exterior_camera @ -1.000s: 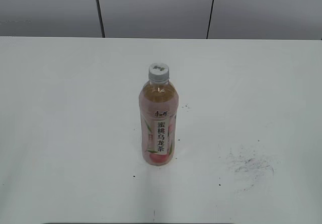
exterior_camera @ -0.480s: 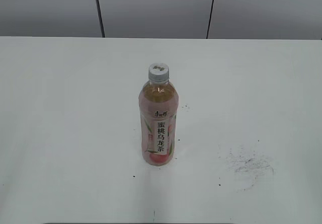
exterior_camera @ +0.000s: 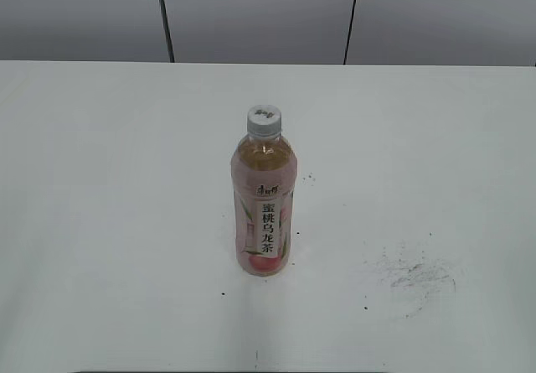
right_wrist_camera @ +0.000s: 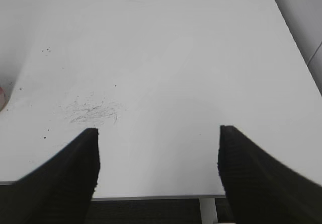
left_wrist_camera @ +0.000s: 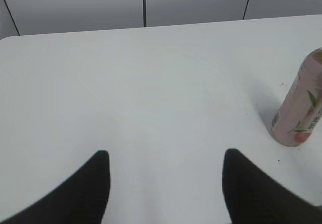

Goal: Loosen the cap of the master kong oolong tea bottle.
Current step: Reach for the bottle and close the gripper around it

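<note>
The master kong oolong tea bottle [exterior_camera: 264,201] stands upright at the middle of the white table, with its pink peach label and white strip of Chinese characters facing me. Its white-grey ribbed cap [exterior_camera: 264,119] sits on the neck. The bottle's lower part also shows at the right edge of the left wrist view [left_wrist_camera: 300,105]. My left gripper [left_wrist_camera: 166,156] is open and empty over bare table, left of the bottle. My right gripper [right_wrist_camera: 158,132] is open and empty near the table's front edge. Neither gripper shows in the exterior view.
A patch of dark scuff marks [exterior_camera: 414,274] lies on the table right of the bottle and also shows in the right wrist view [right_wrist_camera: 93,110]. The table's front edge [right_wrist_camera: 156,197] and a white leg [right_wrist_camera: 208,211] lie under the right gripper. Grey wall panels stand behind.
</note>
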